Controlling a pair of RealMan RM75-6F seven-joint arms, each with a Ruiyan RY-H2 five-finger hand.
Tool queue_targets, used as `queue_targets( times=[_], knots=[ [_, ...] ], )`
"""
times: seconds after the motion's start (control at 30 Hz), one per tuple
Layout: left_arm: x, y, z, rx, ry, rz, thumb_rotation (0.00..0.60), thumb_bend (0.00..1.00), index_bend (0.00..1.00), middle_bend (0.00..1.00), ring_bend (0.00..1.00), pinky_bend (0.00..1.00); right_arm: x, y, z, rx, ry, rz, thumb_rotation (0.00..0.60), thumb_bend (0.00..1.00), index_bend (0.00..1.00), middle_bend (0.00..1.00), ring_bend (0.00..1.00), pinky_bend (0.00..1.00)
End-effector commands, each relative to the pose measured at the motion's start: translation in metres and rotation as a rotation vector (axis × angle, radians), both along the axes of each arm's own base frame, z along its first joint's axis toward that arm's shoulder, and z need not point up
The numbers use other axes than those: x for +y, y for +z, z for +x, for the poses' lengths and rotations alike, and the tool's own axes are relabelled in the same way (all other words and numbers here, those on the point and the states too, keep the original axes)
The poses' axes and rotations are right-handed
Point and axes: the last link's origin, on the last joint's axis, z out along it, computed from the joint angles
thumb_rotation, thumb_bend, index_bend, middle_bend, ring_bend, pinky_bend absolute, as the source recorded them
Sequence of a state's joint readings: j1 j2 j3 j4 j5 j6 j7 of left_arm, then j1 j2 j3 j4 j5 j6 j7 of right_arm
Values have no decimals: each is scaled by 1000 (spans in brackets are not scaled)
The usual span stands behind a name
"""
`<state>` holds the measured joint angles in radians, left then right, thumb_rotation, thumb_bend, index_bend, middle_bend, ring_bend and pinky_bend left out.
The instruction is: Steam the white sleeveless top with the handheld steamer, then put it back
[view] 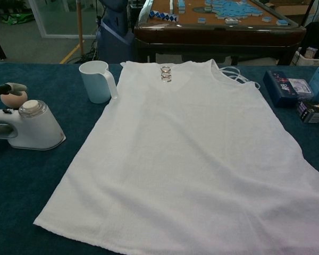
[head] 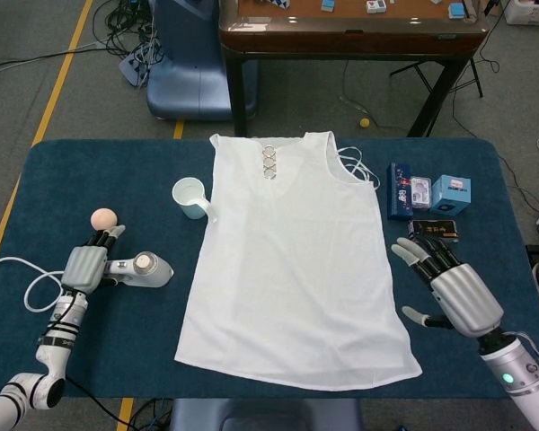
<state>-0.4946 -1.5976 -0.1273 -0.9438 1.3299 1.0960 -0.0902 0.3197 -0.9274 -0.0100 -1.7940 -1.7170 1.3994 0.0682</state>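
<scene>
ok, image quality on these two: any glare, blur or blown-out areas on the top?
Head view: sharp, even light; white sleeveless top bright, folds faint, soft shadows only. Chest view: wide-angle look, the top's near hem looms large; weave still visible, slight pinkish tint at the lower right; handheld steamer crisp, no glare.

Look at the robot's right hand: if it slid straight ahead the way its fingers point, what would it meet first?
Can't say for sure; the small black box is just beyond the right hand's fingertips, but height above the table is unclear, so whether it would meet the box or pass over it can't be told.
</scene>
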Motion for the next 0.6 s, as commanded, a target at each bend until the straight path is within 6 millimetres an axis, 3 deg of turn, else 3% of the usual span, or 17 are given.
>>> queue_targets(
  times=[0.03, 0.37, 0.6],
  knots=[
    [-6, 10, 0, -1, 18, 11, 600, 109, 58, 99, 94, 298, -1, 2, -2, -4, -6, -8, 600, 192, 0, 102, 28, 51],
    [-35, 47, 14, -84, 0, 97, 600, 110, 84, 122, 129, 298, -1, 5, -24, 25, -86, -28, 600, 197, 0, 107, 28, 51],
    [-75, 72, 16, -67, 25, 137, 600, 110, 125, 136, 135, 298, 6, 0, -47, 31, -153, -52, 600, 261, 0, 148, 28, 51]
  ],
)
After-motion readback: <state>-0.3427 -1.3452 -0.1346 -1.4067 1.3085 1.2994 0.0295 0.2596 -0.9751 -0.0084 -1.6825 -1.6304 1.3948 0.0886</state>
